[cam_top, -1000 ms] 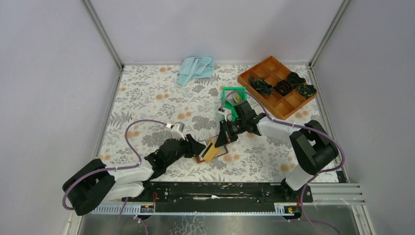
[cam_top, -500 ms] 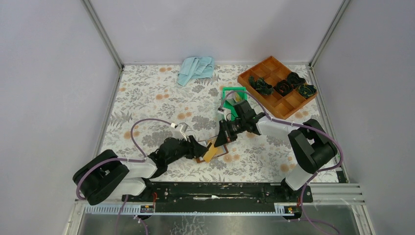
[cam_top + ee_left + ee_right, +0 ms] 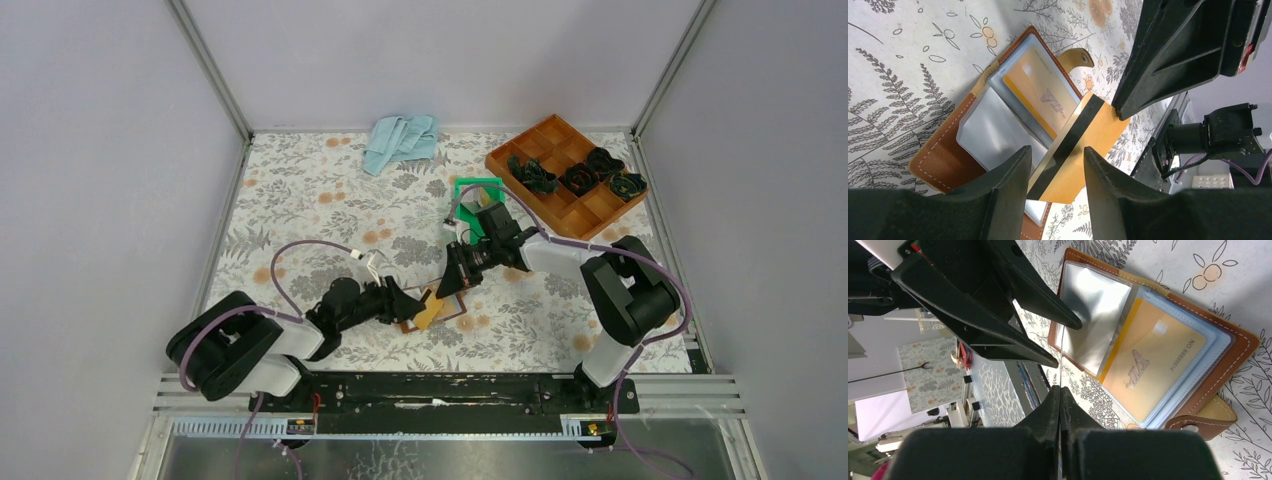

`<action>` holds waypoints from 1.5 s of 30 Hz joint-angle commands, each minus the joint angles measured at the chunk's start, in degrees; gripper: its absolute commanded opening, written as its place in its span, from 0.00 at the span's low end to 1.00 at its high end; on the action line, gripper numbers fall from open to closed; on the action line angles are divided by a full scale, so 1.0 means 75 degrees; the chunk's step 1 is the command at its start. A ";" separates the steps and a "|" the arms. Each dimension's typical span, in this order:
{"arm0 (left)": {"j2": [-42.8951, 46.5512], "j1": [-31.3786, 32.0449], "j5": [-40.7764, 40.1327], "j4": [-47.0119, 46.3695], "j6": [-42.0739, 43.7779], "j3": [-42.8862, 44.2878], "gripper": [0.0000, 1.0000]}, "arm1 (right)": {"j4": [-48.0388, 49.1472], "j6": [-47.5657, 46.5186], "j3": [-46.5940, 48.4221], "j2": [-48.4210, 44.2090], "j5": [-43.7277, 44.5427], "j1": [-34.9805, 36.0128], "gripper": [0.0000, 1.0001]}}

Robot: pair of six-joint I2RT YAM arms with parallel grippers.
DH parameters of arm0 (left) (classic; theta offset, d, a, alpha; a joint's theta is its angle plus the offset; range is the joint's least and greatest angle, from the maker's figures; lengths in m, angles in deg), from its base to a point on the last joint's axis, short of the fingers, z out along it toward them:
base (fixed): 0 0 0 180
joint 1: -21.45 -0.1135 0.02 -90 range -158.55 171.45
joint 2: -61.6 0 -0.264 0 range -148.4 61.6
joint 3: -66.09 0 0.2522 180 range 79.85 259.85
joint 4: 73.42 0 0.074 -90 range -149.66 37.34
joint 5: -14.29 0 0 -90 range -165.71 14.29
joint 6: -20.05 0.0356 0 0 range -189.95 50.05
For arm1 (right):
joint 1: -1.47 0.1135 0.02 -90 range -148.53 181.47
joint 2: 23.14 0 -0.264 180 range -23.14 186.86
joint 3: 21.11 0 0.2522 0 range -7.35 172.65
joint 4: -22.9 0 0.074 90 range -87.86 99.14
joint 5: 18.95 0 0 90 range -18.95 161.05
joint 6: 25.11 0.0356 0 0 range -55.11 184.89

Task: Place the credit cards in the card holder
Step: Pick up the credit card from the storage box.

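Now mid-insert: right tool (image 3: pixel 1060 390) pinches the gold card (image 3: pixel 1083 145) over the wallet (image 3: pixel 943 160), left tool (image 3: pixel 1057 150) open; I'd next tip it into a sleeve (image 3: pixel 990 132).

A robot lab cell — plain grey walls (image 3: pixel 90 180), aluminium frame (image 3: pixel 212 75), floral tabletop (image 3: pixel 320 190).

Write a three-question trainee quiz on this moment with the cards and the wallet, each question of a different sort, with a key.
1. True or false: the square brown leather card holder lies folded shut.
2. Fill in: the left gripper is ____ (open or shut).
3. Which one grips the gold-tan plastic card with the dark stripe? A: left gripper. B: right gripper. C: neither.

Key: 1 false, it lies open on the table. 2 open. 3 B.
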 commanded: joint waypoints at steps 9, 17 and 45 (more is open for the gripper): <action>-0.0836 -0.0349 0.1190 -0.1700 -0.0016 0.0021 0.39 | 0.0162 -0.0182 0.0510 0.0346 -0.0664 -0.0161 0.00; -0.0774 -0.0419 0.1175 -0.1637 -0.0024 -0.0024 0.18 | 0.0356 -0.0091 0.0533 0.0513 -0.0707 -0.0246 0.00; -0.0285 -0.0560 -0.0309 -0.1520 -0.1084 -0.0704 0.00 | 0.1586 0.0936 -0.0185 -0.0224 0.0471 -0.0396 0.41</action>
